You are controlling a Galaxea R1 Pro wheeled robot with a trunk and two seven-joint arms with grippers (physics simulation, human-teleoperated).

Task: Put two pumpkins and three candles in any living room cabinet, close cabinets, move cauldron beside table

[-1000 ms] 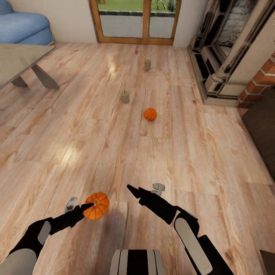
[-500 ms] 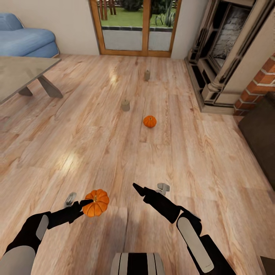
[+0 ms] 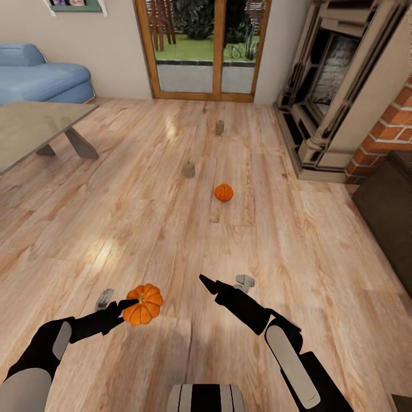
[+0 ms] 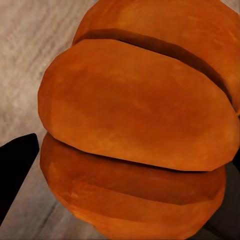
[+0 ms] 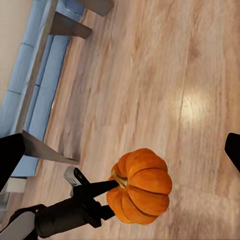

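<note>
My left end effector (image 3: pixel 130 305) is clamped on a pumpkin (image 3: pixel 143 304) above the floor (image 3: pixel 286 240); my right end effector (image 3: pixel 223 282) stands apart, empty.

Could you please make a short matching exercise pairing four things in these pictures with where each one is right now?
Things:
1. near pumpkin
2. far pumpkin
3. right gripper
4. coffee table

Places or states:
A. resting on the wooden floor, close to a candle
B. open and holding nothing
C. standing in front of the blue sofa
D. clamped in the left gripper, off the floor

Pairs: 1-D, 2-A, 3-B, 4-C
</note>
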